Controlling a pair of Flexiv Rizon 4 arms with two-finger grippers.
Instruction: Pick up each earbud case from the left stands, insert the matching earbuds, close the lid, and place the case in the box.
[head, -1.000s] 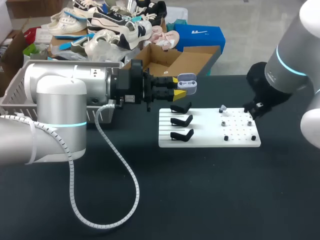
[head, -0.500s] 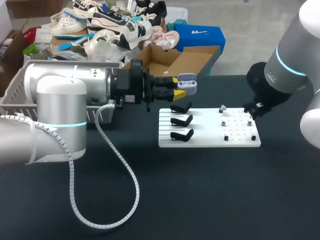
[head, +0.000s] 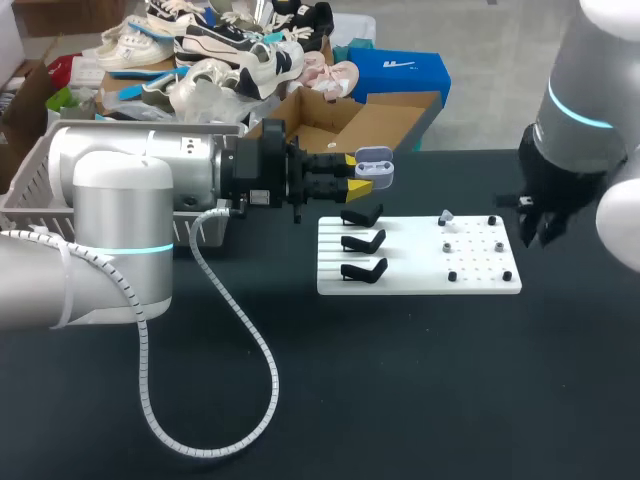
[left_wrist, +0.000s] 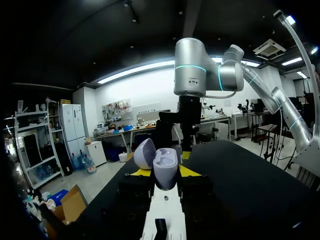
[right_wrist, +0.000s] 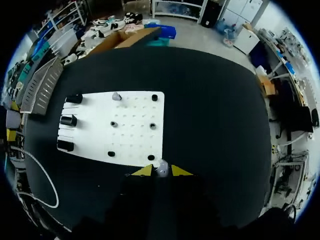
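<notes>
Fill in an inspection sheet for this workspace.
Surface: black table carrying a white board.
Job's things: open lilac earbud case; three empty black stands on the board; pegged earbud at its far side; held earbud; open cardboard box behind the table.
Clutter: grey basket at far left.
Grippers: left gripper shut on the earbud case; right gripper shut on the held earbud, just off the board's edge.
Cables: white coiled hose loops from left arm over the table.
Surroundings: pile of sneakers and blue shoebox behind the table; lab room with fridge, shelves and benches.
</notes>
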